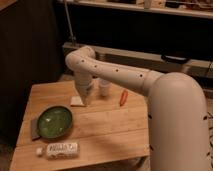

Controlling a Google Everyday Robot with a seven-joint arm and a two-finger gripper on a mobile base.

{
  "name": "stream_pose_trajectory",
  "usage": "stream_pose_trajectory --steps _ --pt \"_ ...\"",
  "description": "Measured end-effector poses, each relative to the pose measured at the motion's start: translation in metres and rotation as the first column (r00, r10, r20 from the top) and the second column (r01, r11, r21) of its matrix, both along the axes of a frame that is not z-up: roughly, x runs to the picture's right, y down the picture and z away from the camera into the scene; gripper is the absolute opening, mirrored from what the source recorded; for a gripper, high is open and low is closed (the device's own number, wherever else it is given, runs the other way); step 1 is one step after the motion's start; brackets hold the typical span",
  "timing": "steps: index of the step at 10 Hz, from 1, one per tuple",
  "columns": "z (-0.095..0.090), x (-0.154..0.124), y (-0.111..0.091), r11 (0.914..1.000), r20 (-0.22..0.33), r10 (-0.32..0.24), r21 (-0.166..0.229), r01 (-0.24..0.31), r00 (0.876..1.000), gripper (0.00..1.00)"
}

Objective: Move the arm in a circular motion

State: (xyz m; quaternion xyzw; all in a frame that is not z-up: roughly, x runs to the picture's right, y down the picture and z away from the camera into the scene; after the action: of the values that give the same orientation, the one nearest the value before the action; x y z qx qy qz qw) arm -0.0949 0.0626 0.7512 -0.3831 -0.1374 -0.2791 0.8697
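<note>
The large white arm (125,75) reaches from the lower right across the wooden table (105,125), bends at a rounded elbow (80,57) at the upper left and hangs down. Its tapered end, the gripper (84,97), hangs over the table's far middle, just right of a small white pad (76,101). Small dark dots run along the arm.
A green bowl (55,121) sits on a dark mat at the table's left. A white bottle (61,149) lies near the front edge. A white cup (104,87) and an orange carrot-like item (123,97) sit at the back. A dark shelf unit (150,55) stands behind.
</note>
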Motion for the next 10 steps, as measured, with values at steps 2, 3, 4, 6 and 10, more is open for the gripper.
stream_pose_trajectory --steps 2,3,4,6,10 --pt "0.001 0.019 -0.003 1.0000 -0.025 0.010 -0.001 -0.010 1.000 0.00" --pt "0.005 0.034 -0.007 0.9998 -0.049 0.019 0.004 -0.019 0.999 0.00" --pt "0.007 0.043 -0.010 0.9993 -0.071 0.034 0.018 -0.033 0.997 0.00" --pt "0.004 0.066 -0.005 0.9977 -0.110 0.066 0.019 -0.065 0.992 0.00" --pt "-0.007 0.088 0.005 0.9960 -0.150 0.087 0.033 -0.083 0.985 0.00"
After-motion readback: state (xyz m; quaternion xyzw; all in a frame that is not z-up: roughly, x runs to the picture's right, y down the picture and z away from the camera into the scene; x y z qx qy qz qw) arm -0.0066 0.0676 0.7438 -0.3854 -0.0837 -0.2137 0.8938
